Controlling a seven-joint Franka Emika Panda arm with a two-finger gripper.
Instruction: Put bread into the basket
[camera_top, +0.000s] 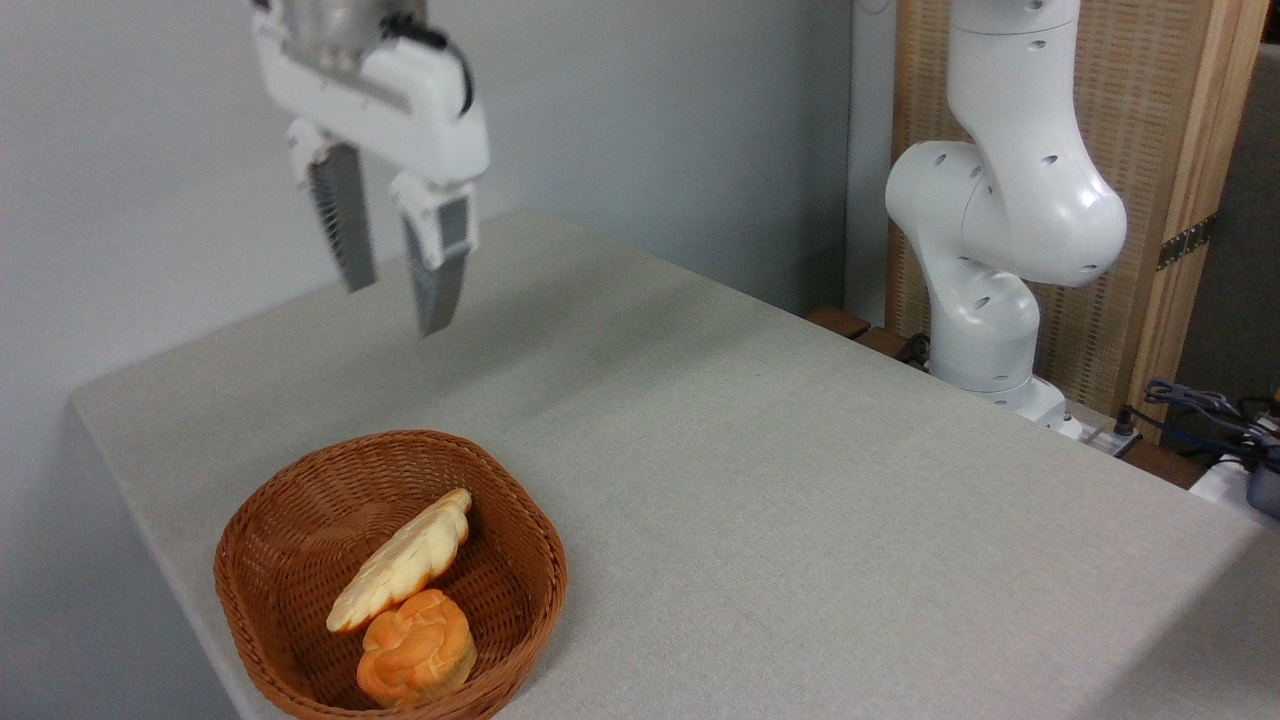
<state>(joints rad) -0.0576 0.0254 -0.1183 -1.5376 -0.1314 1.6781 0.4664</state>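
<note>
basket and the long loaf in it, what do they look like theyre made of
The basket looks like brown woven wicker or rattan: the crossing strands and open-weave sides show clearly, with a slight sheen. The long loaf has a smooth, glossy, evenly coloured surface, pale cream with regular ridges, which suggests a plastic or foam replica rather than real bread, though the picture cannot settle that.

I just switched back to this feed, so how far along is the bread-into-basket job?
It looks done. The bread lies inside the basket, pale side showing, leaning against a round orange bun that is also in there. Nothing is in hand: the gripper hangs open and empty, well above the table behind the basket. No bread is left on the table; at most the arm could retreat.
</note>
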